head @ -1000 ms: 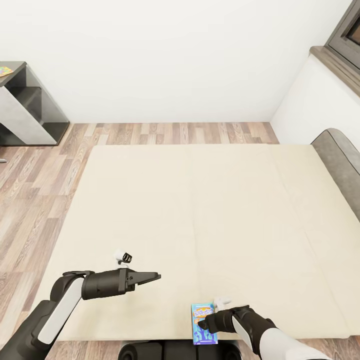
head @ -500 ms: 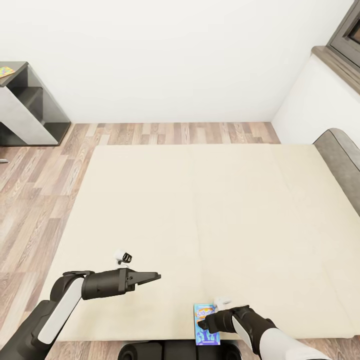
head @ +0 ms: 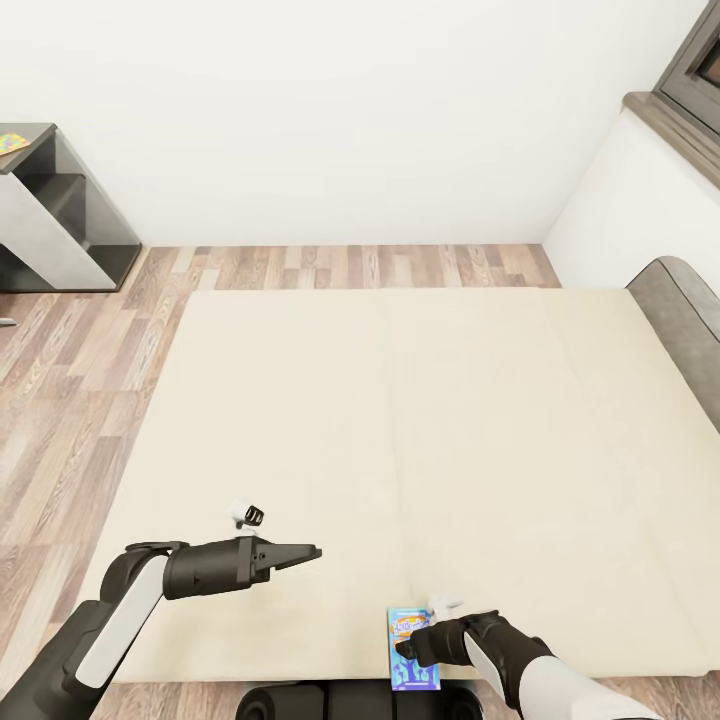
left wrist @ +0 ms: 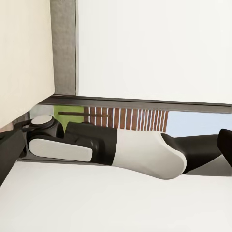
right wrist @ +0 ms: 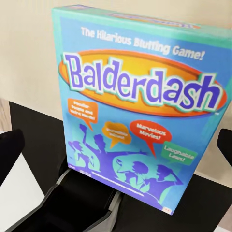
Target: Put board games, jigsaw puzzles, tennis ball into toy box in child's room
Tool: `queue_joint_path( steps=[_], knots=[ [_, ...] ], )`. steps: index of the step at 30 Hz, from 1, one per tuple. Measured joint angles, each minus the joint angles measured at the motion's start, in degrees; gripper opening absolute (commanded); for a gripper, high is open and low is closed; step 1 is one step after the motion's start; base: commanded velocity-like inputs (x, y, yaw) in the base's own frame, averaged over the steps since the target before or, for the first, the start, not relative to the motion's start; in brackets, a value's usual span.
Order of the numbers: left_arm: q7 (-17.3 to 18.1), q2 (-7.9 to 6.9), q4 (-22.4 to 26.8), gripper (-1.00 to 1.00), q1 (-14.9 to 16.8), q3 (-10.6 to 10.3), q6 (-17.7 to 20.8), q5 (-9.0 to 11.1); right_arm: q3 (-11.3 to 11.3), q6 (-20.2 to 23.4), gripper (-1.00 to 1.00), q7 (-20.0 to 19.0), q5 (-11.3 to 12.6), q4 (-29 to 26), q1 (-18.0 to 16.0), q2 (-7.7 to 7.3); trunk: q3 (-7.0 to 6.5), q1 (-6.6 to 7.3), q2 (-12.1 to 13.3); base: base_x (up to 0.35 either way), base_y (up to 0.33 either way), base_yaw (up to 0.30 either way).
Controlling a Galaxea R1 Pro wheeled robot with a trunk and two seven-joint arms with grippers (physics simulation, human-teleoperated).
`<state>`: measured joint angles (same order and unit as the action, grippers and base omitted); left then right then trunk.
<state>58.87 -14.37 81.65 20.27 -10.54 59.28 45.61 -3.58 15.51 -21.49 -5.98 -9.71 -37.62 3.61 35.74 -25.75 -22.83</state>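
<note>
A blue board game (head: 408, 622) lies at the near edge of the beige bed (head: 400, 420), partly over my base. In the right wrist view its lid (right wrist: 140, 111) reads Balderdash. My right gripper (head: 404, 647) is open just above it, one finger (right wrist: 9, 152) on each side and neither touching the box. My left gripper (head: 305, 552) hovers over the bed's near left part with nothing in it; a finger (left wrist: 9, 154) sits wide at the picture's edge, so it is open. The table (head: 40, 215) stands far left with a jigsaw puzzle (head: 10, 142) on top.
The grey headboard (head: 690, 320) bounds the bed on the right, below a white wall ledge (head: 660, 120). Wooden floor (head: 70, 400) runs along the bed's left side and far end. My right arm (left wrist: 140, 154) crosses the left wrist view.
The whole picture slid a little to the right a second ago, so the camera moved. Both arms and the blue box have stayed where they were.
</note>
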Motion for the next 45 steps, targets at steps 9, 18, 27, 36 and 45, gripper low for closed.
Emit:
queue_joint_path(
  steps=[9, 18, 27, 36, 45],
  knots=[
    [0.0, 0.00, 0.0, 1.00, 0.0, 0.0, 0.0, 0.0, 0.0, 0.0, 1.00, 0.0, 0.0, 0.0, 0.0, 0.00, 0.00, 0.00, 0.0, 0.000, 0.005, 0.000],
    [0.0, 0.00, 0.0, 1.00, 0.0, 0.0, 0.0, 0.0, -0.1, 0.0, 1.00, 0.0, 0.0, 0.0, 0.0, 0.04, 0.00, 0.00, 0.0, 0.000, 0.082, 0.000],
    [0.1, 0.00, 0.0, 1.00, 0.0, 0.0, 0.0, 0.0, 0.0, 0.0, 1.00, 0.0, 0.0, 0.0, 0.0, 0.03, 0.00, 0.00, 0.0, 0.000, 0.006, 0.000],
    [0.1, 0.00, 0.0, 1.00, 0.0, 0.1, 0.0, 0.0, 0.0, -0.1, 1.00, 0.0, 0.1, 0.0, 0.0, 0.04, 0.00, 0.00, 0.0, 0.000, 0.000, 0.000],
    [0.0, 0.00, 0.0, 1.00, 0.0, 0.1, 0.0, 0.0, -0.1, -0.1, 1.00, 0.0, 0.0, 0.0, 0.0, 0.08, 0.00, 0.00, 0.0, -0.006, 0.000, 0.000]
  ],
)
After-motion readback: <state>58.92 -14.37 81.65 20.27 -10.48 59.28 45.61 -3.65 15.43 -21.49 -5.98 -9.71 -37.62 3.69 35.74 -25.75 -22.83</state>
